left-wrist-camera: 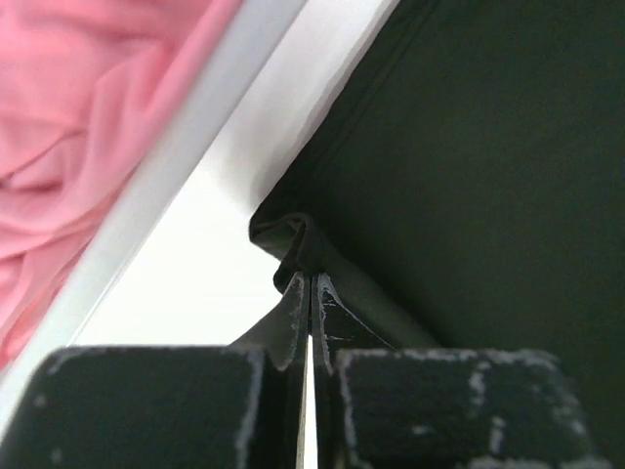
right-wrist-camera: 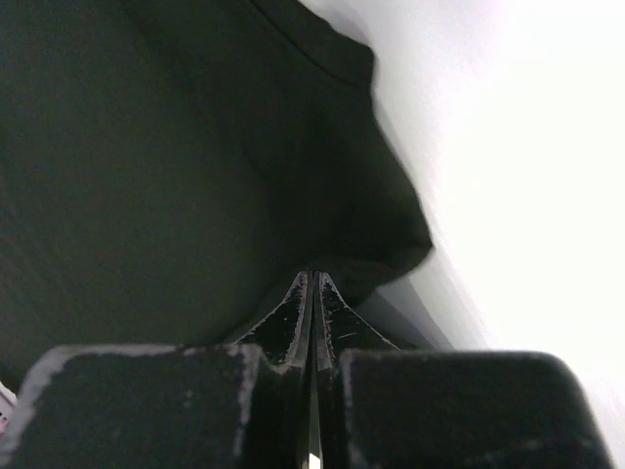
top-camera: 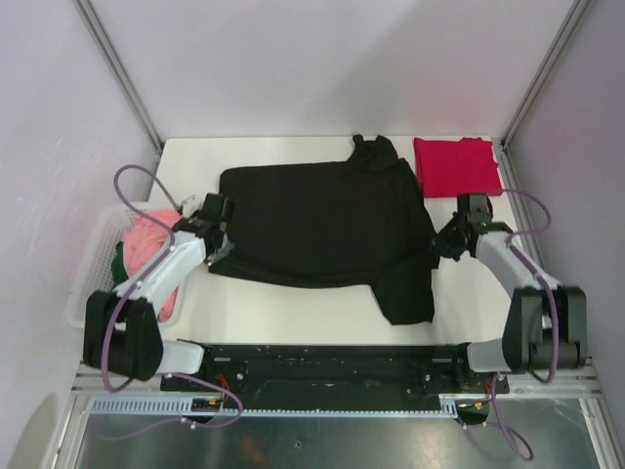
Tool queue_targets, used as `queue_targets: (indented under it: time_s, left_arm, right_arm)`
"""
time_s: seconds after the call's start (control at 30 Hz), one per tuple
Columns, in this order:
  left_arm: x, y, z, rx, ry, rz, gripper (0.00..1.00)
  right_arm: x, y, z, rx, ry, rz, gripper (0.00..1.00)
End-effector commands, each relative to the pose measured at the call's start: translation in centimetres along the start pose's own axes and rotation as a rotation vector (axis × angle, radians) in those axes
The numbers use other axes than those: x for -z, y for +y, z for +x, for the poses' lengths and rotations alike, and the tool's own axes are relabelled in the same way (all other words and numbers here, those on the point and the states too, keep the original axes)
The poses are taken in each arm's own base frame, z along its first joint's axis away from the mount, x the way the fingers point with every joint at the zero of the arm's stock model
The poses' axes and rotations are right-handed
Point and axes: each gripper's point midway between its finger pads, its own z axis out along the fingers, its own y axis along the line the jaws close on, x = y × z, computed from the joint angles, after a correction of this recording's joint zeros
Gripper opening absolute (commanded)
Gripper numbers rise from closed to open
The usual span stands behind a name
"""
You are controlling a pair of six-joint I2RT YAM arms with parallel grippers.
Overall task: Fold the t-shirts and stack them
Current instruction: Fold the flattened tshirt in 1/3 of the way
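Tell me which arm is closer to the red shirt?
Right. The right fingers sit just beside the red shirt; the left fingers are across the black shirt, by the basket.

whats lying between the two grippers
The black t-shirt, spread from the left gripper to the right gripper, both shut on its edges; top view.

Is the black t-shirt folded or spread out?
Spread out: the black t-shirt lies open across the table, both sleeves sticking out.
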Motion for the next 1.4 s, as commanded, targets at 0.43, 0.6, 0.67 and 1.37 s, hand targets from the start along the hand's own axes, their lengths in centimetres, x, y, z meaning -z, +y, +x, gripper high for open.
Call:
queue_targets:
  time_s: [0.43, 0.6, 0.67, 1.37]
  left_arm:
    - [-3.5, -0.7, -4.2, -0.046, -0.063, -0.118, 0.0]
    - [-3.1, -0.5, -4.5, -0.035, -0.073, -0.112, 0.0]
    - [-3.1, -0.5, -4.5, -0.036, -0.073, -0.111, 0.0]
    - [-5.2, -2.2, -5.3, -0.072, -0.041, -0.126, 0.0]
  right_arm:
    - [-6.6, 2.7, -4.3, 0.008, 0.033, 0.003, 0.0]
    - [-5.8, 2.1, -5.4, -0.007, 0.015, 0.002, 0.0]
    - [-5.6, 2.1, -5.6, -0.01, 0.011, -0.004, 0.0]
    - [-6.2, 2.6, -5.8, -0.019, 0.025, -0.044, 0.0]
